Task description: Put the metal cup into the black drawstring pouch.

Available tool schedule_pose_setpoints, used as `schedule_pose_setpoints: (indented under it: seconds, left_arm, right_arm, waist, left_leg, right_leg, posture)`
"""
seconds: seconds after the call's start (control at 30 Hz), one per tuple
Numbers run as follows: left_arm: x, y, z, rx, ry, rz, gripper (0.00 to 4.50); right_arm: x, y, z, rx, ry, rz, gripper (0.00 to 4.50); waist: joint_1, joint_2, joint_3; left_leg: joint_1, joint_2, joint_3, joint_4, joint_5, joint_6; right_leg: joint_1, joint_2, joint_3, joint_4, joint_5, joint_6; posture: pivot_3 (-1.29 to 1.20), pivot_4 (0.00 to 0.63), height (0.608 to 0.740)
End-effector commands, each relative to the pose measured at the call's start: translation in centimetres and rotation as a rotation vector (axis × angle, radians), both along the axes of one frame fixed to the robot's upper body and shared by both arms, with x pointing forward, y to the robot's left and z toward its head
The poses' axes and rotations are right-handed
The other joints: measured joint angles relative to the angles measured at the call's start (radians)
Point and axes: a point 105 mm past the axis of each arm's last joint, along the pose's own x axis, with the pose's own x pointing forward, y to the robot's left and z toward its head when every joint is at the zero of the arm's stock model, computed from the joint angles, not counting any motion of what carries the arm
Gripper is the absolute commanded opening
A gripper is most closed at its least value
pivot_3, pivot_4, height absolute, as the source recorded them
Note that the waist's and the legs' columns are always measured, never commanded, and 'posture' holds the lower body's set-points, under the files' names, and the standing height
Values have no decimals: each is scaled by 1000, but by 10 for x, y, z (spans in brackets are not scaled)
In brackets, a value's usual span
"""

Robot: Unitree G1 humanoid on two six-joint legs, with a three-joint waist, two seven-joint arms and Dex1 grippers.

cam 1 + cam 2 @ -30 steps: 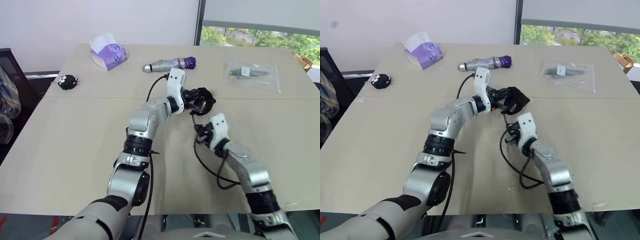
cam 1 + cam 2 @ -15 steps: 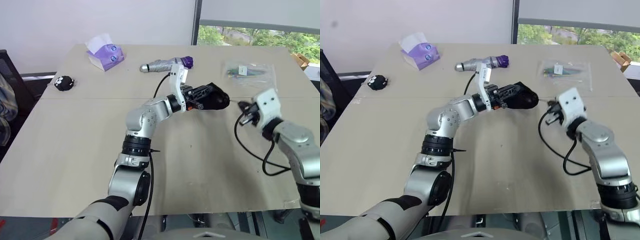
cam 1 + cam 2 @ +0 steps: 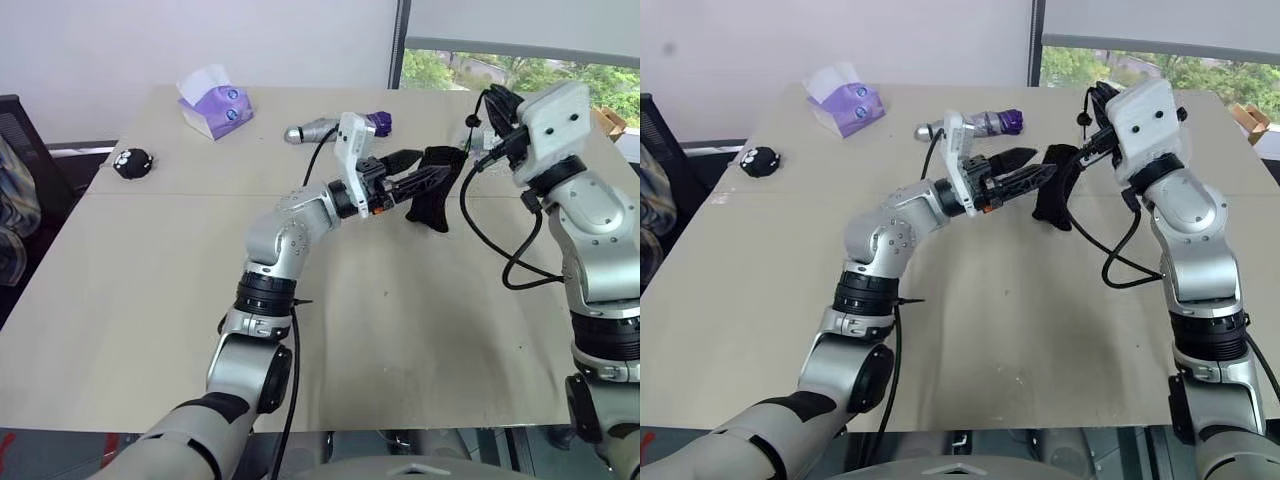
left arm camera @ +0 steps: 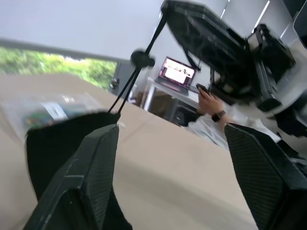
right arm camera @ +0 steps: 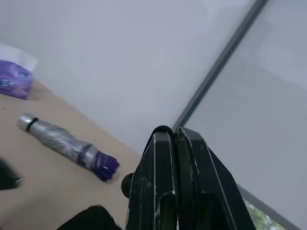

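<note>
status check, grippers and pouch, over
Left gripper open beside soft black fabric drawstring pouch. Right gripper shut on its cord, pouch hanging above the table. Nothing in the way.

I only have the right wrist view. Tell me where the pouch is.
Observer: The black drawstring pouch hangs by its cords, which run up to the shut right gripper.
Operator: Report the left gripper.
Observer: The left gripper is open, and its fingers point at the pouch's upper part, but it is not between them.
Operator: Name anything at the table's left side.
Observer: A small black ball with white marks lies there, well away from both arms.
</note>
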Motion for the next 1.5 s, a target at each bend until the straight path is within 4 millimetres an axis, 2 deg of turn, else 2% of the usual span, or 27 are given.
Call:
schedule_pose_setpoints:
  seconds: [0.03,0.23,0.5,0.57,0.6,0.8,0.97,1.1,1.2,1.3,1.4,1.5]
  left_arm:
    - [-2,-5,25,-19,-159,18,3676]
    - [2,-5,36,-32,-241,47,3676]
    - [0,-7,40,-58,-262,32,3676]
    - [-1,-7,40,-64,-264,27,3141]
    - [-1,-8,40,-66,-264,26,3031]
    - [-4,-8,35,-52,-261,8,160]
    - [-2,-8,29,-29,-247,18,161]
    - [1,-11,1,121,-224,16,161]
    - [-7,-13,-22,216,-191,-54,161]
    - [-10,-12,-43,306,-183,-68,161]
    - [-11,-10,-48,319,-176,-83,161]
    - [-11,-9,-38,268,-186,-83,161]
  right_arm:
    - [-16,15,17,0,-74,92,0]
    - [-22,28,18,3,-55,174,0]
    - [-28,40,18,15,-36,246,0]
    - [-30,42,18,12,-35,257,0]
    - [-30,42,18,11,-34,259,0]
    - [-33,45,21,12,-36,280,0]
    - [-35,45,35,24,-96,273,0]
    - [-40,30,82,82,-341,153,0]
    - [-45,15,110,50,-518,8,0]
    - [-55,5,132,93,-635,-42,0]
    - [-56,2,135,120,-654,-49,0]
    - [-52,5,128,121,-612,-24,0]
  waist:
    - [0,0,0]
    - [0,0,0]
    - [-1,0,0]
    - [0,0,0]
    - [-1,0,0]
    - [-1,0,0]
    - [-1,0,0]
    - [-5,0,0]
    - [-5,0,0]
    - [-6,0,0]
    - [-6,1,0]
    - [-8,1,0]
  left_leg:
    - [0,0,0,0,0,0]
    - [1,0,0,0,0,0]
    - [0,0,0,0,0,0]
    - [0,0,0,0,0,0]
    - [0,0,0,0,0,0]
    - [0,0,0,0,0,0]
    - [0,0,0,0,0,0]
    - [1,0,0,0,0,0]
    - [0,0,0,0,0,0]
    - [0,1,0,0,0,0]
    - [0,1,1,0,0,0]
    - [0,1,1,0,0,0]
  right_leg:
    - [0,0,0,0,0,0]
    - [0,0,0,1,0,0]
    - [0,0,0,1,0,0]
    - [0,0,-1,1,0,0]
    - [0,0,-1,1,0,0]
    - [0,0,-1,1,0,0]
    - [0,0,-1,1,0,0]
    - [0,0,0,1,0,0]
    - [0,0,-1,1,0,0]
    - [0,0,-1,1,0,0]
    - [-1,0,0,1,0,0]
    - [-1,0,0,1,0,0]
  posture:
    - [0,150,740]
    - [0,150,740]
    - [0,150,740]
    - [0,150,740]
    - [0,150,740]
    - [0,150,740]
    - [0,150,740]
    - [0,150,740]
    - [0,150,740]
    - [0,150,740]
    - [0,150,740]
    - [0,150,740]
